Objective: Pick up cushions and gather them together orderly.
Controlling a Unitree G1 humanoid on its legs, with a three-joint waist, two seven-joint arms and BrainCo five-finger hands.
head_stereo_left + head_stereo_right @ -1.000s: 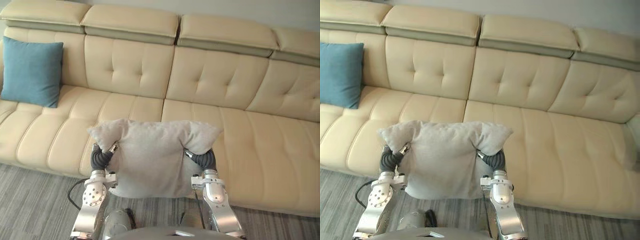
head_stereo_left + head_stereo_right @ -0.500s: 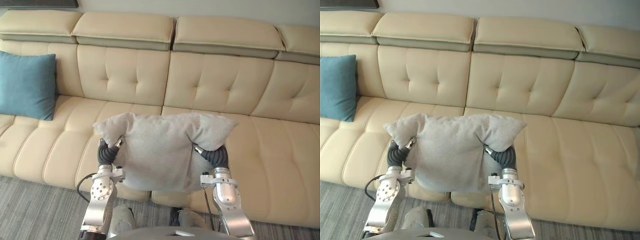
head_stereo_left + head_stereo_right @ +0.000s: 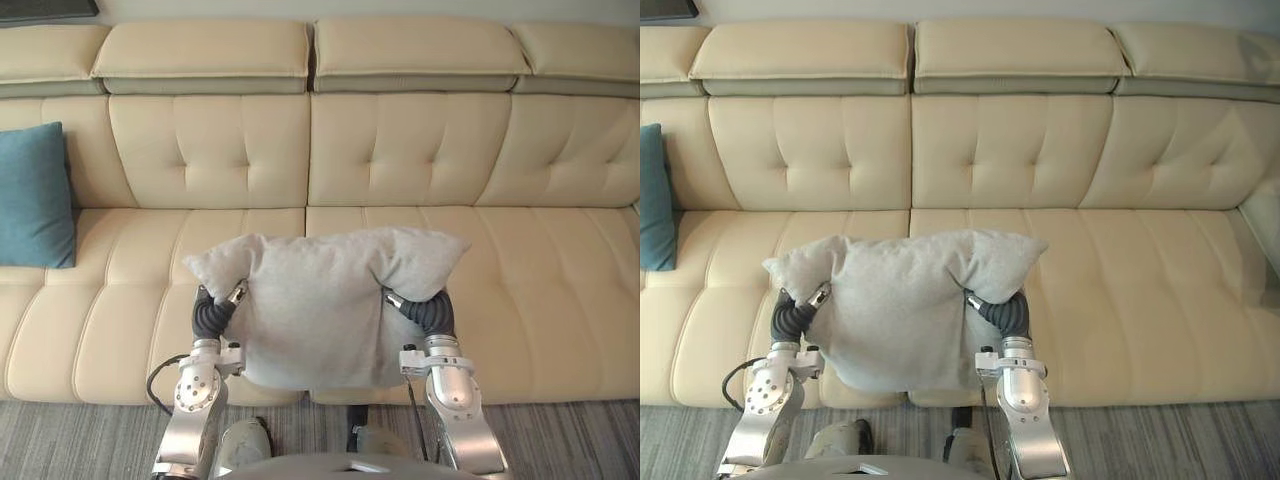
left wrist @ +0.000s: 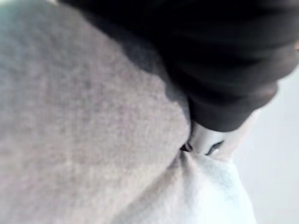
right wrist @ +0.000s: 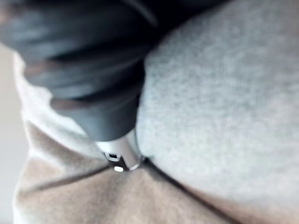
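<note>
Left robot hand (image 3: 210, 315): sunk into square grey fabric cushion (image 3: 315, 310), one side; grip cannot be told.
Right robot hand (image 3: 428, 312): sunk into opposite side; grip cannot be told.

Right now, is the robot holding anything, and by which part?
The grey cushion, held between both hands: the left hand on its left side, the right hand on its right side, just below the top corners.

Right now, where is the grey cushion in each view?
Left eye view: grey cushion lower centre, in front of the sofa, between left hand and right hand.
Right eye view: lower centre, slightly further left.
Left wrist view: close up, against the left hand's dark cover.
Right wrist view: close up, against the right hand's dark cover.
Shared landmark: teal cushion, at both eye views' left edge.
</note>
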